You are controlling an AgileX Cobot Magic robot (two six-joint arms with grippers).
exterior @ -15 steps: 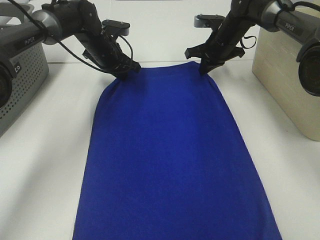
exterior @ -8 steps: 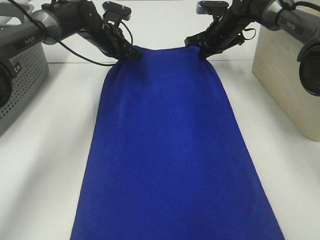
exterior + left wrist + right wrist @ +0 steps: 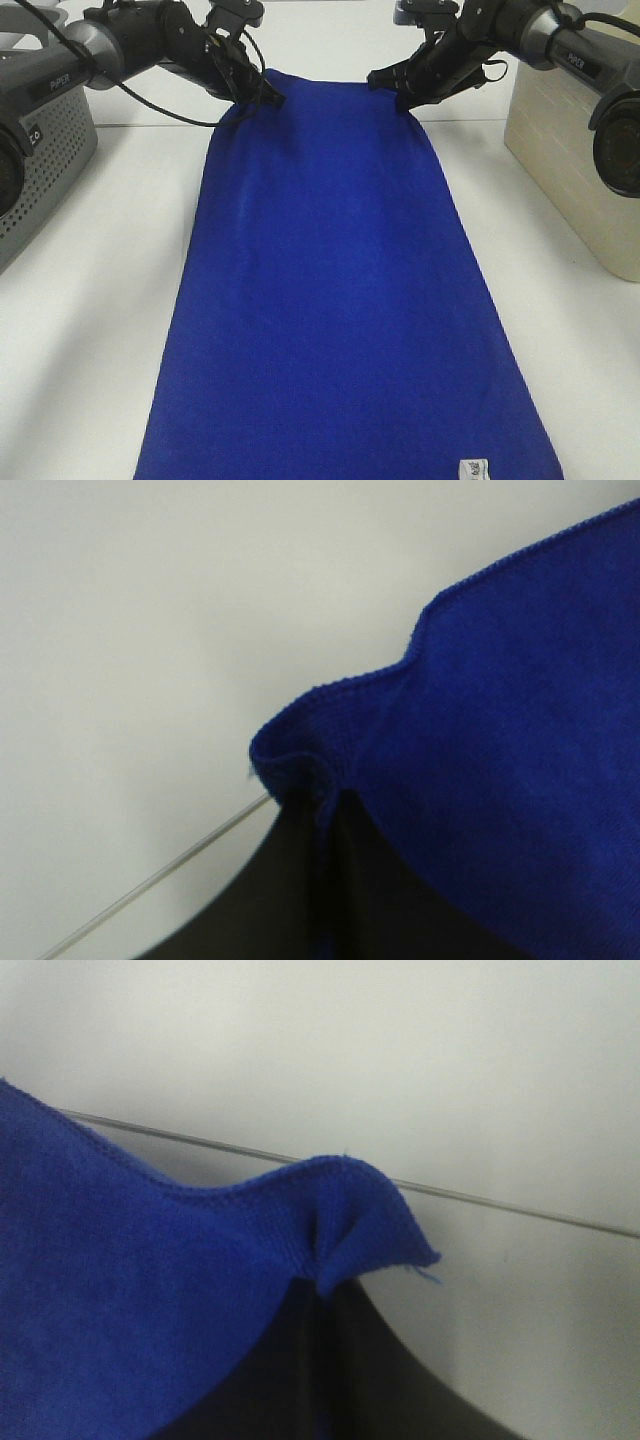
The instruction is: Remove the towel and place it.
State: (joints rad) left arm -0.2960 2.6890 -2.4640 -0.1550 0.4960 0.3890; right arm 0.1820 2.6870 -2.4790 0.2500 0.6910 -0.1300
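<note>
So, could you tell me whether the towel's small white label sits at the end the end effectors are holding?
No, the white label lies at the near corner of the blue towel, opposite the far edge pinched by the left end effector and right end effector.

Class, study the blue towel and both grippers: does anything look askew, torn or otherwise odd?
Nothing stands out. The towel lies smooth, its far corners pinched evenly by the left gripper and right gripper; no tears show.

The large royal-blue rectangular fabric towel (image 3: 335,290) spreads over the counter (image 3: 90,300) between the left end effector (image 3: 262,97) and right end effector (image 3: 404,96), hanging from both down toward the camera.
</note>
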